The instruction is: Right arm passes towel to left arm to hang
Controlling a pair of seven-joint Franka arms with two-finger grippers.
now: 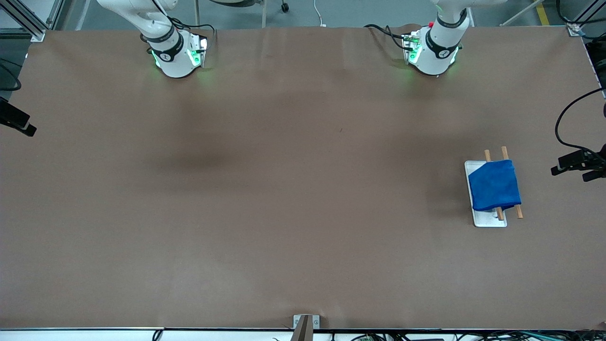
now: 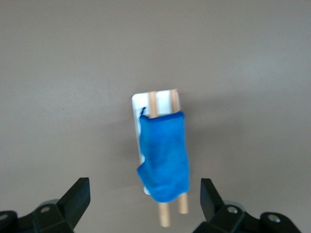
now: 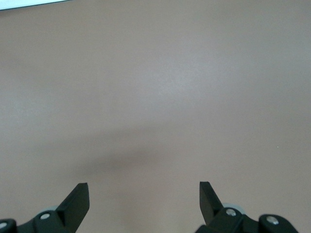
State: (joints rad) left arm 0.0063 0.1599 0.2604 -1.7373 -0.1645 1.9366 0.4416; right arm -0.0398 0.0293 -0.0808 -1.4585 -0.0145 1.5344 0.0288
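The blue towel (image 1: 494, 185) hangs draped over two wooden rods (image 1: 519, 211) on the white rack tray (image 1: 490, 220), toward the left arm's end of the table. In the left wrist view the towel (image 2: 164, 155) lies over the rods (image 2: 165, 216) and tray (image 2: 138, 101). My left gripper (image 2: 145, 194) is open and empty, high above the rack. My right gripper (image 3: 144, 194) is open and empty, high over bare table. The arms' bases and grippers show in the front view: the left arm (image 1: 433, 47) and the right arm (image 1: 170, 49).
The brown table (image 1: 284, 189) spreads wide around the rack. My black grippers hang at the table's ends (image 1: 580, 163) (image 1: 16, 121). A small bracket (image 1: 305, 324) sits at the table's near edge.
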